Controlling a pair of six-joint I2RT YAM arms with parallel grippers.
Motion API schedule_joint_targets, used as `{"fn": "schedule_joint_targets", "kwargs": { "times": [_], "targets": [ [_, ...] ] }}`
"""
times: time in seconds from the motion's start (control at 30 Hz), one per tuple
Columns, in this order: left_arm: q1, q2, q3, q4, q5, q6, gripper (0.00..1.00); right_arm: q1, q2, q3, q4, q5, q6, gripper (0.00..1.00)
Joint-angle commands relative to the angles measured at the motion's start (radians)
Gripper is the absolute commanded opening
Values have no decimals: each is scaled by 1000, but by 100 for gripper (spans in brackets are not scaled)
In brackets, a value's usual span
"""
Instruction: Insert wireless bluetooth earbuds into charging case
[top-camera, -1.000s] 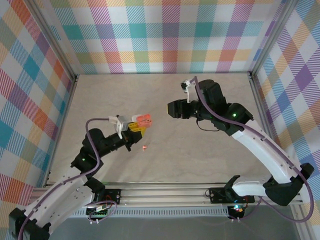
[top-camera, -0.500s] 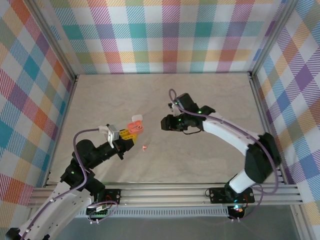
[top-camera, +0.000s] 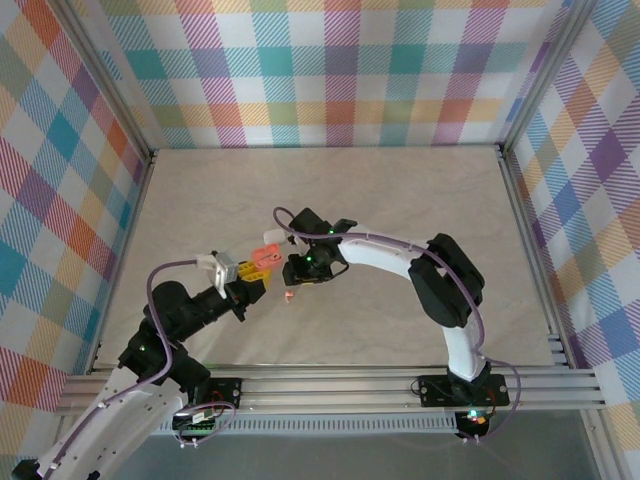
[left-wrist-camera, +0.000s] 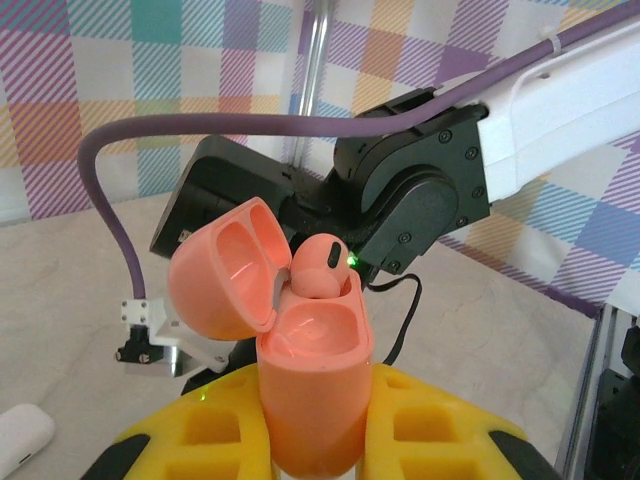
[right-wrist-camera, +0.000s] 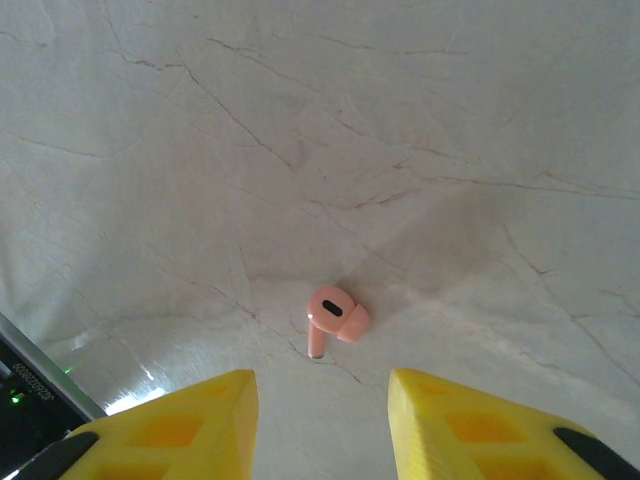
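- One loose earbud, salmon-pink, lies on the bare table.
- Right hand hovers directly above the loose earbud, jaws partly apart, holding nothing.
- Its stem points back toward that hand, so the long axis runs across the closing line. The fingers would likely pinch its sides.
- Left hand is well above the table, clamped on the open charging case, which is raised off the table.
- Seated earbud fills the rear socket; the front socket looks empty.
- Right hand is the nearer one, so a straight drop and pinch seems next.
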Motion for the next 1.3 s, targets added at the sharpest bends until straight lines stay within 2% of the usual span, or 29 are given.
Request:
{"fn": "schedule_joint_targets", "kwargs": {
  "times": [0.0, 0.23, 0.6, 0.8, 0.93, 1.27],
  "targets": [
    [-10, -17, 11, -1, -21, 15, 0, 15, 27, 39, -58, 28, 66, 41],
    [-10, -16, 1, 8, -27, 20, 0, 61, 92, 83, -97, 82, 142, 44],
    [-11, -47, -4, -24, -33, 36, 0, 89, 171, 162, -149, 81, 163, 43],
    [-10, -66, -6, -40, -35, 40, 0, 94, 232, 227, -230, 136, 153, 36],
    [-10, -81, -5, -52, -40, 42, 0, 95, 263, 274, -289, 187, 142, 36],
    [-10, -89, -13, -48, -40, 36, 0, 90, 243, 270, -314, 212, 102, 34]
  ]
}}
